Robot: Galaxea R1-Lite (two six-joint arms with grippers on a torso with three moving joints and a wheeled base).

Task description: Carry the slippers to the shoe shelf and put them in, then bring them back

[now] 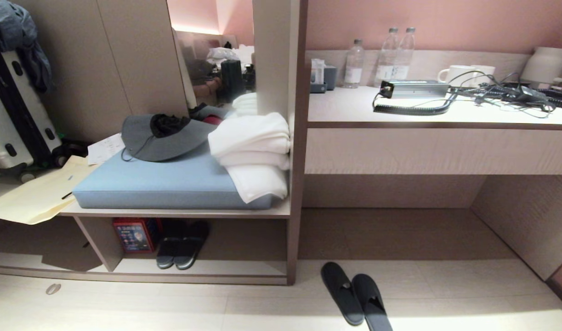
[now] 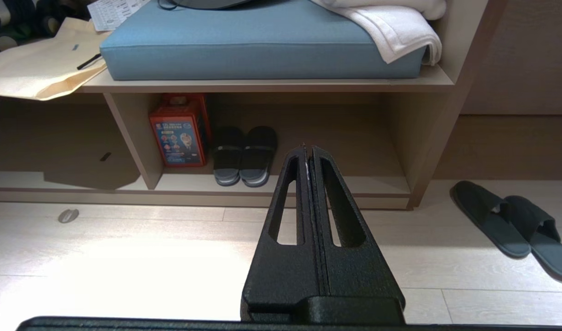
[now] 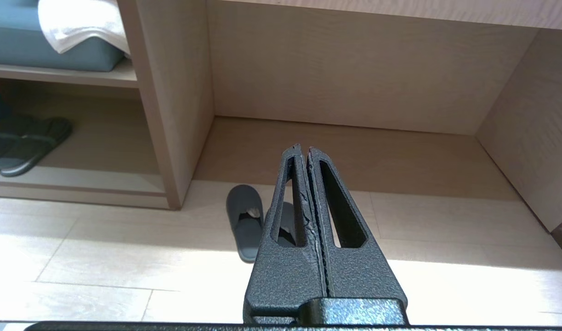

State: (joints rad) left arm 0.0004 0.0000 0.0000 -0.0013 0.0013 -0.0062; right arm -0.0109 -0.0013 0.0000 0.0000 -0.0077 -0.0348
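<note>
A hotel room: suitcase [image 1: 9,115], folded towels [image 1: 253,147], water bottles [image 1: 391,55], kettle [image 1: 547,64].

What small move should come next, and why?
Probably lower the right tool toward the slippers and open it. Both lie side by side on the floor, outside the shoe shelf; both tools, the left included, are shut and empty.
</note>
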